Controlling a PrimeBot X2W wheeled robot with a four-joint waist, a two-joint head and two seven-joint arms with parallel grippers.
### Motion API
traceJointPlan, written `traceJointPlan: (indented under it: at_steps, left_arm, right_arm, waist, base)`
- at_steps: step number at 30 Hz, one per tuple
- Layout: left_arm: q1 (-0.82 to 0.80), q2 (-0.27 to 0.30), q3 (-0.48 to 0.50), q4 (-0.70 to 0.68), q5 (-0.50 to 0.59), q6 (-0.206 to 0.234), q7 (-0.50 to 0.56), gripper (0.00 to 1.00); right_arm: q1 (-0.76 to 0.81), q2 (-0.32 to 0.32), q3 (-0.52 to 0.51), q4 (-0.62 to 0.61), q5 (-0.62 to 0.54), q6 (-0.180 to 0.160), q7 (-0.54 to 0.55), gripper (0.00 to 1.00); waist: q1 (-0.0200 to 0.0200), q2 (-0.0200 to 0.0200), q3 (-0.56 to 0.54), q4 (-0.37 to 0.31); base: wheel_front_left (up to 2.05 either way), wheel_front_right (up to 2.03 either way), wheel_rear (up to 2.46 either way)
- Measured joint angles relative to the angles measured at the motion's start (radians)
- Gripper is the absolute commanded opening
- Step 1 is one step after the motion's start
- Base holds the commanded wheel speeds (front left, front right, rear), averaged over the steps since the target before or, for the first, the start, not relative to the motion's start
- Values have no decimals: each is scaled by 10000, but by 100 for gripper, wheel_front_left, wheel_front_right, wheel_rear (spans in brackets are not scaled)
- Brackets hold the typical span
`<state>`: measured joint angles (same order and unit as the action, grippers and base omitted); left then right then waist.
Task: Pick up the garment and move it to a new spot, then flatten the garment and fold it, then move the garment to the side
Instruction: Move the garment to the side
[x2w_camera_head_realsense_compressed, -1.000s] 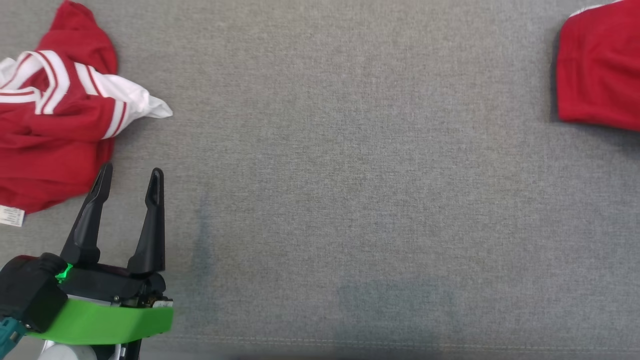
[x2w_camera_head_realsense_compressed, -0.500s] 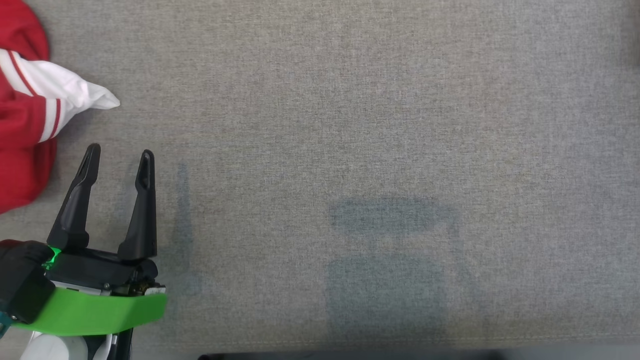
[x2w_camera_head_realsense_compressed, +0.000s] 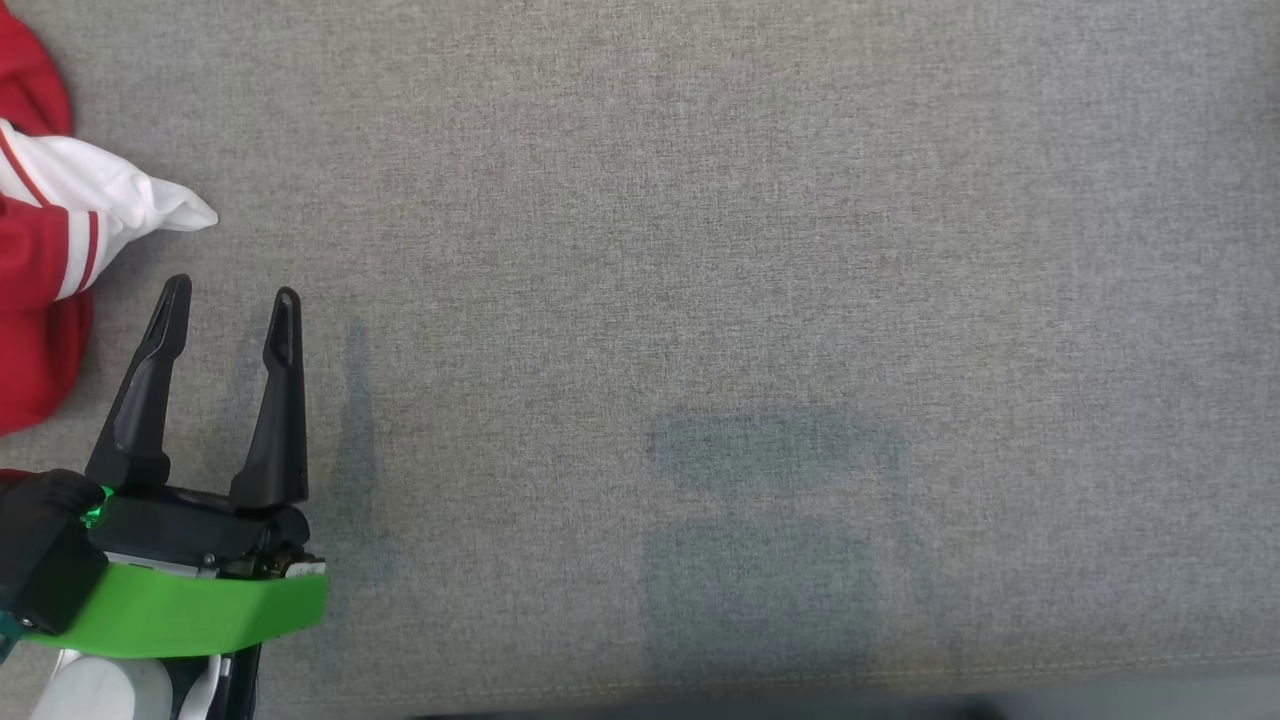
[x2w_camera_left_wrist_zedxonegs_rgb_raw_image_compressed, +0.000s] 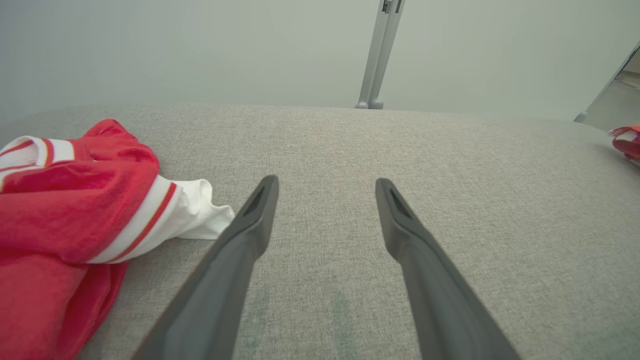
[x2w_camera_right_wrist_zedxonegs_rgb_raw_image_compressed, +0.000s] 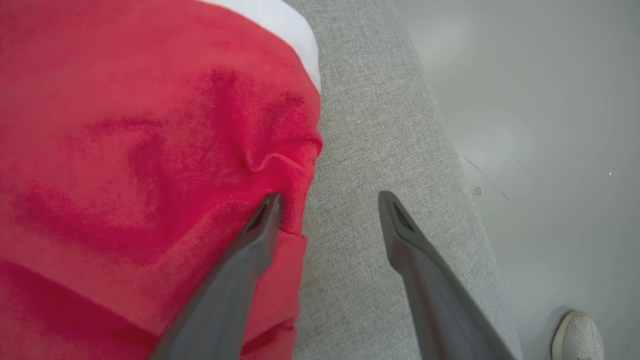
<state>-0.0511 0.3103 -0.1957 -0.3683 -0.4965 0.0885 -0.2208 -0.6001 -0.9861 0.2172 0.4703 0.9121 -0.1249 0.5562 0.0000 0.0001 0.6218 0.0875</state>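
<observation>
A red garment (x2w_camera_right_wrist_zedxonegs_rgb_raw_image_compressed: 150, 125) with a white band lies flat on the grey cloth surface (x2w_camera_right_wrist_zedxonegs_rgb_raw_image_compressed: 360, 150), close to that surface's edge. My right gripper (x2w_camera_right_wrist_zedxonegs_rgb_raw_image_compressed: 330, 196) hangs open just over it, one finger above the garment's hem, the other above bare cloth, and nothing is held. A second, crumpled red and white garment (x2w_camera_head_realsense_compressed: 40, 260) lies at the left edge of the head view, also in the left wrist view (x2w_camera_left_wrist_zedxonegs_rgb_raw_image_compressed: 65, 200). Beside it my left gripper (x2w_camera_head_realsense_compressed: 232, 292) stands open and empty, its fingers (x2w_camera_left_wrist_zedxonegs_rgb_raw_image_compressed: 250, 225) pointing past the white sleeve.
The grey cloth surface (x2w_camera_head_realsense_compressed: 700, 250) spreads wide to the right of my left gripper. Beyond its edge lies pale floor (x2w_camera_right_wrist_zedxonegs_rgb_raw_image_compressed: 550, 125) with a person's shoe (x2w_camera_right_wrist_zedxonegs_rgb_raw_image_compressed: 577, 337). A metal post (x2w_camera_left_wrist_zedxonegs_rgb_raw_image_compressed: 377, 50) stands behind the far edge. A scrap of red cloth (x2w_camera_left_wrist_zedxonegs_rgb_raw_image_compressed: 625, 140) shows far right.
The head camera has shifted, so the crumpled garment sits further left and the red garment at the right edge has left that picture. My right gripper has gone from shut to open.
</observation>
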Motion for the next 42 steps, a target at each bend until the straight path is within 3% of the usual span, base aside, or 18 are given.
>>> traceJointPlan:
  at_steps: [10,17,25,30,33,35,42]
  left_arm:
    - [-2,-12,27,203,0,4,0,100]
    - [-3,-144,-75,529,-4,4,-15,100]
    - [-6,-485,-173,1049,-88,-4,-105,100]
    - [-1,-606,-268,1400,-111,-19,-190,100]
    - [15,-631,-332,1708,-102,-58,-192,100]
    - [78,-617,-339,1923,-67,-105,-192,100]
    - [580,-483,-186,2606,13,-105,-198,100]
  right_arm:
    - [544,692,-23,520,-63,0,-464,100]
    - [556,748,38,244,-255,15,-1193,100]
    - [599,951,-345,-1308,-232,913,-3005,100]
    - [1216,1099,-460,-2209,-635,1152,-4481,100]
    - [1809,1540,-481,-2625,-803,1137,-5313,100]
    - [2245,2123,-435,-2978,-815,895,-5783,100]
    - [4031,3835,1151,-4238,-1659,598,-6612,100]
  waist:
    - [0,0,-443,-164]
    - [0,0,-980,-343]
    - [-1,0,-1898,-418]
    - [-1,0,-2548,-347]
    - [-1,0,-2944,-249]
    - [-1,0,-3215,-172]
    - [-1,0,-4197,-2]
  base:
    - [0,0,0]
    - [0,0,0]
    - [0,0,0]
    - [0,0,0]
    - [0,0,0]
    - [0,0,0]
    - [0,0,0]
